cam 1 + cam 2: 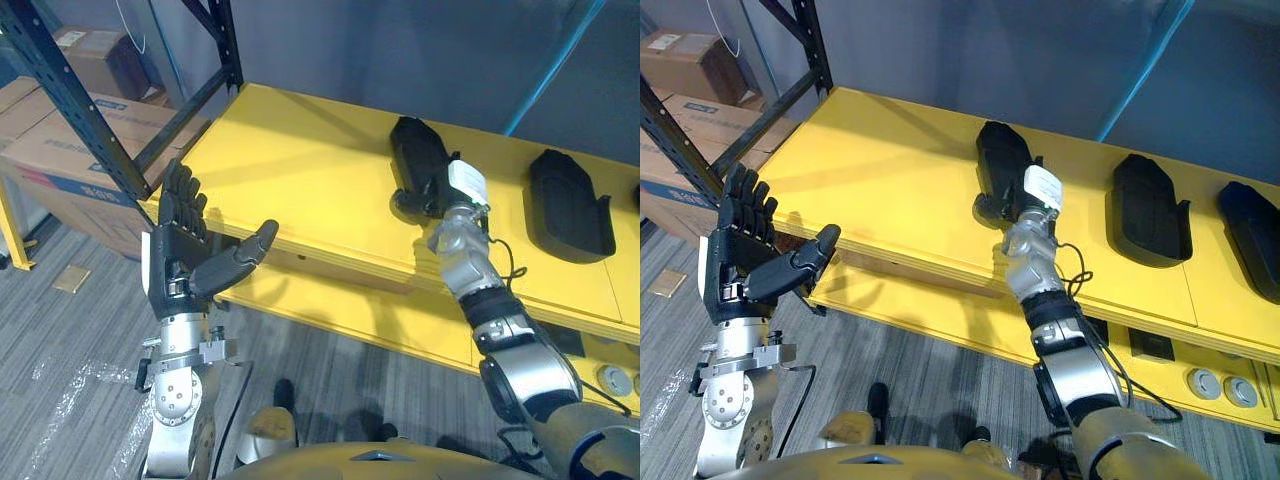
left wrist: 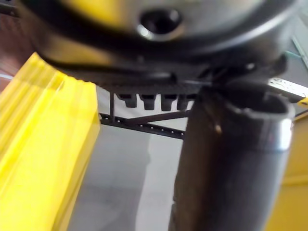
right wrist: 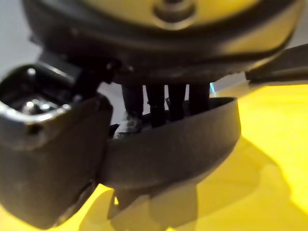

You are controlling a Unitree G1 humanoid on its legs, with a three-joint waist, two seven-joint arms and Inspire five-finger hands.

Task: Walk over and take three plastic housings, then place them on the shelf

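right hand (image 3: 53, 154): fingers and thumb pinch the leftmost plastic housing (image 1: 1000, 150) on the yellow shelf (image 1: 880, 160)
left hand (image 1: 740, 250): fingers wide, empty, off the shelf's edge
doing it well: probably settle the housing flat before letting go

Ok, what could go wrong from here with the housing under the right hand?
The right hand holds the leftmost housing by its rim, and in the right wrist view it seems partly clear of the yellow shelf; it might slip or land unevenly. The open left hand is raised close to the shelf's front edge and could bump it if the robot leans in.
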